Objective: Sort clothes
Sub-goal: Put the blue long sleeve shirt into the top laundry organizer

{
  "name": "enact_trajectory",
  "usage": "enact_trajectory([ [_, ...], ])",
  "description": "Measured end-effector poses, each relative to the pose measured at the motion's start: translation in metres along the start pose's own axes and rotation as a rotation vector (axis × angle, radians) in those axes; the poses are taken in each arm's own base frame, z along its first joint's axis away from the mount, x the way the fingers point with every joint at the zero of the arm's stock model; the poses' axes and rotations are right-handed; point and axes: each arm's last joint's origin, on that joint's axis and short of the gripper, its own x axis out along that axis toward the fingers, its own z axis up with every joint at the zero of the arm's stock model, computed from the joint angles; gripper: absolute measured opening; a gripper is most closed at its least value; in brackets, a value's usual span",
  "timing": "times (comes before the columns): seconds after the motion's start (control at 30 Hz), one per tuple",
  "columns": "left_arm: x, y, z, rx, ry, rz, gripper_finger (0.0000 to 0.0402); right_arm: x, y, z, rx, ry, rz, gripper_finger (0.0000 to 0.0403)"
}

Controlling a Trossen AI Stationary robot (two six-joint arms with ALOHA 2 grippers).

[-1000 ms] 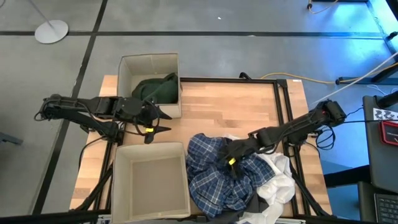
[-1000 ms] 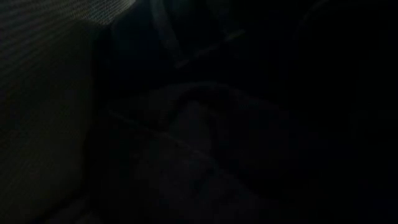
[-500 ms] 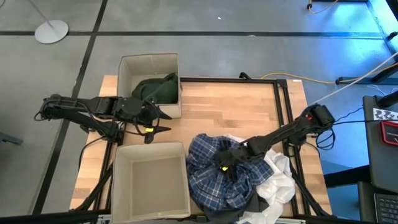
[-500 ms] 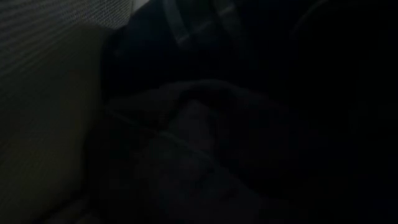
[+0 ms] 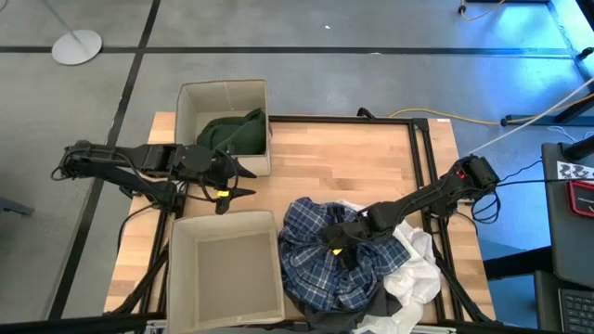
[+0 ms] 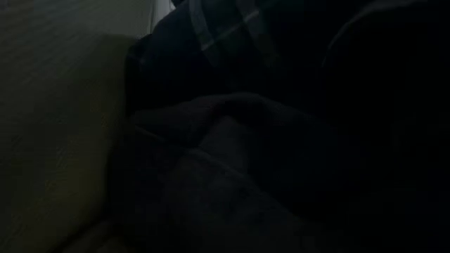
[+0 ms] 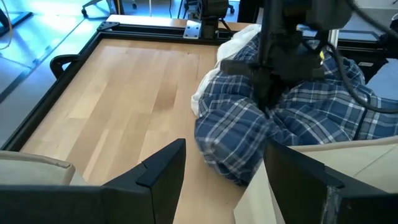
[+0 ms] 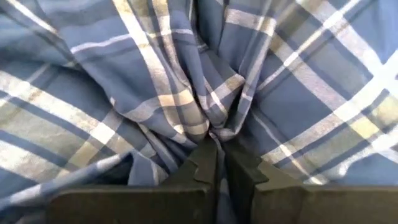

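A bunch of the blue-and-white plaid fabric shirt (image 8: 205,93) is being pinched between the nearly closed fingers (image 8: 208,165) of the right gripper (image 5: 336,249), w/ the cloth gathered into tight folds right at the tips, as seen in the right wrist view. The shirt is being held heaped on the light wooden table top (image 5: 343,162), near its front edge, just beside the empty beige square fabric box (image 5: 225,269) at the front. White crumpled garments (image 5: 416,274) are being partly covered by the plaid heap on its outer side, and a dark grey garment (image 5: 394,311) is being shown only as a small strip under them at the table's front edge. A dark green soft garment (image 5: 237,132) is being kept inside the 2nd beige square fabric box (image 5: 223,93) at the back, draped up against that box's wall. The left gripper (image 5: 232,183) is being held w/ fingers about half open, gripping nothing, above bare wood between the 2 boxes and well apart from the plaid shirt. In the low view only dark folds and a bit of plaid are being shown; nothing more can be told there.
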Motion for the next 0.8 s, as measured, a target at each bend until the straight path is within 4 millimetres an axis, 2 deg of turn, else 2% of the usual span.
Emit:
enact_trajectory([
  [0.13,0.0,0.0,0.0,-0.003,-0.004,0.0,0.0205,-0.03,-0.003,0.018,-0.053,-0.033,-0.045,0.0006],
  [0.27,0.001,0.0,0.001,-0.017,-0.006,-0.001,0.0205,-0.068,-0.009,0.032,-0.082,-0.124,-0.099,0.0011],
  [0.53,0.014,-0.002,0.006,-0.022,-0.04,0.004,0.0205,-0.144,-0.027,0.038,-0.076,-0.341,-0.271,0.0007],
  [0.67,0.029,-0.004,0.01,-0.02,-0.064,0.003,0.0205,-0.169,-0.037,0.037,-0.068,-0.43,-0.348,0.0005],
  [0.8,0.047,-0.007,0.016,-0.017,-0.115,-0.001,0.0205,-0.18,-0.046,0.04,-0.072,-0.503,-0.379,0.0004],
])
